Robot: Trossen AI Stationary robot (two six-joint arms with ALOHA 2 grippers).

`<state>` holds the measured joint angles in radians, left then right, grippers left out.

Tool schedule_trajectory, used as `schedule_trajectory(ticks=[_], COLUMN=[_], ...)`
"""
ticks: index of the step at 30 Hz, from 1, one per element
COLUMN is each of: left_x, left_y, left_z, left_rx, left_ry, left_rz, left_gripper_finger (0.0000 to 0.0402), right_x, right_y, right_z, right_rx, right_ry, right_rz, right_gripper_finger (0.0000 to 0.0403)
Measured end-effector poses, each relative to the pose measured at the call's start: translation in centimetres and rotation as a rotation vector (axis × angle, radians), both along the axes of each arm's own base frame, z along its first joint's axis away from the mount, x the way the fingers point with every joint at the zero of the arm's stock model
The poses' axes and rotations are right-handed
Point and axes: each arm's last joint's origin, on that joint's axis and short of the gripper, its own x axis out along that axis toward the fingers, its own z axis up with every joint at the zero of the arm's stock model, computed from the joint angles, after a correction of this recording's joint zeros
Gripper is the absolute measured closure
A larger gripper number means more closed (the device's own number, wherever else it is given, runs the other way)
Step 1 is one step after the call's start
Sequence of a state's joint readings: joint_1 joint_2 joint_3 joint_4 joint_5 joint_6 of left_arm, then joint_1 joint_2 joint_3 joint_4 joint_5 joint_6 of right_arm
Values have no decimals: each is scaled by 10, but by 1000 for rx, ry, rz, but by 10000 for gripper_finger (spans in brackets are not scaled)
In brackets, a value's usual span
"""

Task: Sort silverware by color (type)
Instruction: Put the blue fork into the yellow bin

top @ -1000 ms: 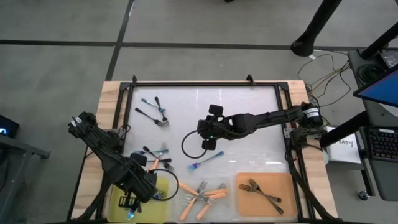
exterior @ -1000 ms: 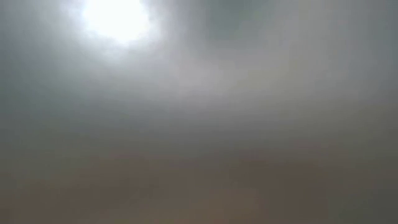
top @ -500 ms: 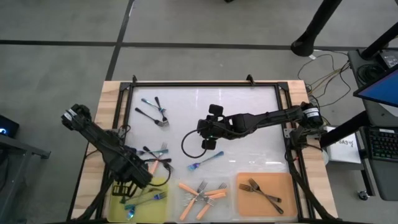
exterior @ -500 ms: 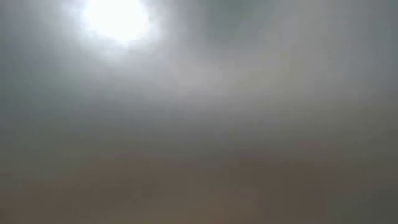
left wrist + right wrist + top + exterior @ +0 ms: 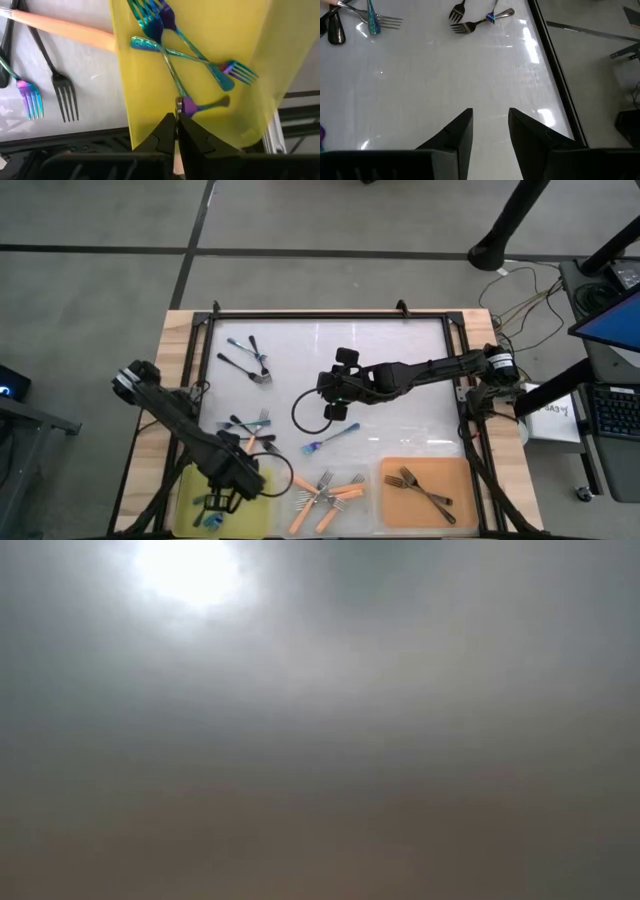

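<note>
My left gripper [image 5: 214, 502] hangs shut over the yellow tray [image 5: 256, 516] at the table's near left. Several iridescent blue-teal forks [image 5: 200, 60] lie crossed in that tray [image 5: 142, 105]. The fingertips [image 5: 177, 117] meet on one fork's thin stem. My right gripper [image 5: 328, 387] is open above the white middle of the table, and its fingers [image 5: 490, 122] have nothing between them. Mixed forks [image 5: 250, 428] lie left of centre. A few more [image 5: 250, 360] lie at the far left, and a single blue one [image 5: 331, 440] lies near the middle. The low view shows only blur. My left gripper pinches the thin stem [image 5: 176, 95] of an iridescent fork at its fingertips. It comes from above and points steeply down. The stem runs away from the fingers across the other forks in the yellow tray. Whether it rests on them I cannot tell.
A clear tray [image 5: 325, 496] with orange-handled forks stands at the near middle. An orange tray [image 5: 425, 490] with dark forks is at the near right. A black cable loop [image 5: 305, 415] hangs beside the right arm. A black frame rail [image 5: 330, 314] borders the white surface.
My left gripper, shut throughout, has sunk toward the yellow tray and shifted slightly toward the table's near right. It now covers some of the forks that showed there half a second ago.
</note>
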<state>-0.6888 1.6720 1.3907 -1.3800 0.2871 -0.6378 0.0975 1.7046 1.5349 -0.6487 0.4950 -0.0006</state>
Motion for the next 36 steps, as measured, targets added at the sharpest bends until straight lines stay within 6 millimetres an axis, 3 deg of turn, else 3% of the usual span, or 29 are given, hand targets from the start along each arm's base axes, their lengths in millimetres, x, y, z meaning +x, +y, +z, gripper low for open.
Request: schedule_trajectory(ticks=[9,22,29,36], left_x=[24,61,63,54], left_y=[-20,-46,-44,-29], left_z=[-20,-12,-13,5], left_rx=[-3,21,106,264], left_ry=[11,-156,-191,-314], left_rz=[-87,-133,-70,-89], left_gripper_finger=[401,339,294,286], right_x=[0,0,-3,-16], right_y=[0,0,-1,-11], right_z=[0,0,0,-10], right_rx=[0,-1,-6,99], right_ry=[0,0,26,164], right_rz=[0,0,-1,-87], right_gripper_finger=[287,287,287,287])
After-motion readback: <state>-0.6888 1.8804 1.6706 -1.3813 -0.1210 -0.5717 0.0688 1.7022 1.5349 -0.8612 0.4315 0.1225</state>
